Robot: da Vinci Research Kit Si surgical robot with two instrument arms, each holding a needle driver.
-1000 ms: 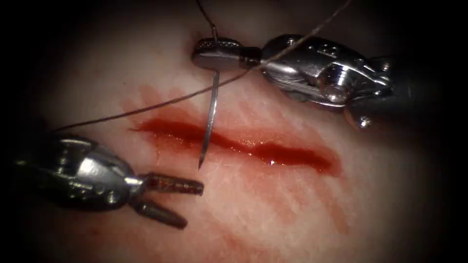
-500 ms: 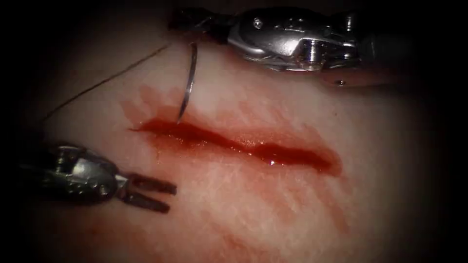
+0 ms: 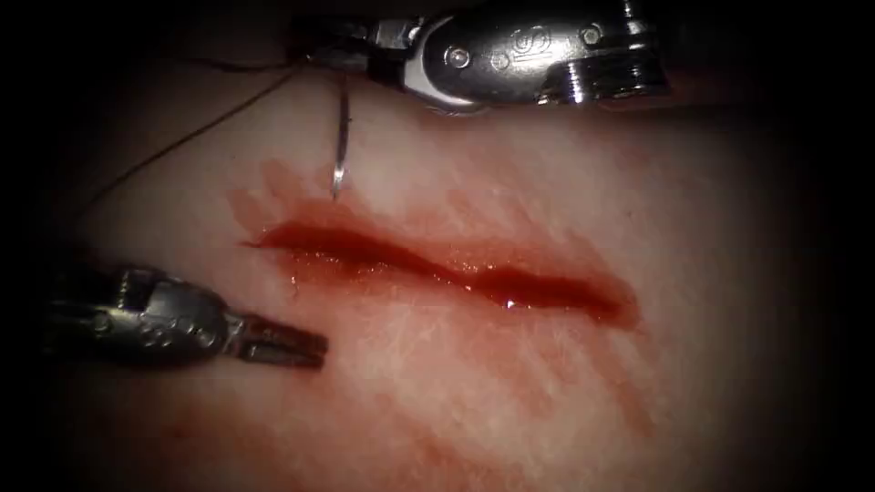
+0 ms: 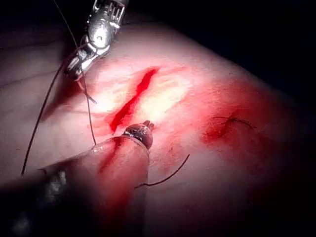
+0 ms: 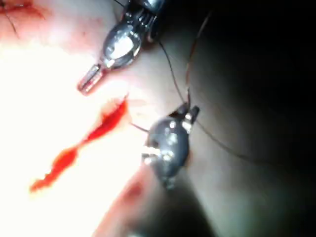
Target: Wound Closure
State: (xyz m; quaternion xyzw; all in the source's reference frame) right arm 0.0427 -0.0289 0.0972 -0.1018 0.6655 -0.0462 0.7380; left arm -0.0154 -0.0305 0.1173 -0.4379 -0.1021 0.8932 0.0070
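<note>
Your right pincer (image 3: 333,50) sits at the far edge of the tissue (image 3: 510,392), clenched on the needle (image 3: 341,146) near its thread end. The curve hangs from the jaws toward the cut (image 3: 437,264), its point free in the air just on the far side of the cut's left end, not in the tissue. The thread (image 3: 182,137) trails from the needle's held end out to the left over the tissue.

Your left pincer (image 3: 283,344) lies on the near side of the cut, toward its left end. Its jaws look drawn together and grasp nothing; it is well apart from the needle.

Red fluid (image 3: 510,292) fills the cut and smears the tissue on both sides. In the left wrist view a loose cut end of thread (image 4: 165,177) lies on the tissue beside the left tool's shaft.

Handling, as a judgement:
- The needle is stiff, thin, light and polished, so it will likely swivel in the jaws if held loosely. Hold it on the body of the curve, back from the point and clear of the thread junction.
- The thread is fine and limp. It should snag or fray easily under hard clamping.
- The tissue is soft and wet. Expect it to give and slip under the jaws.
</note>
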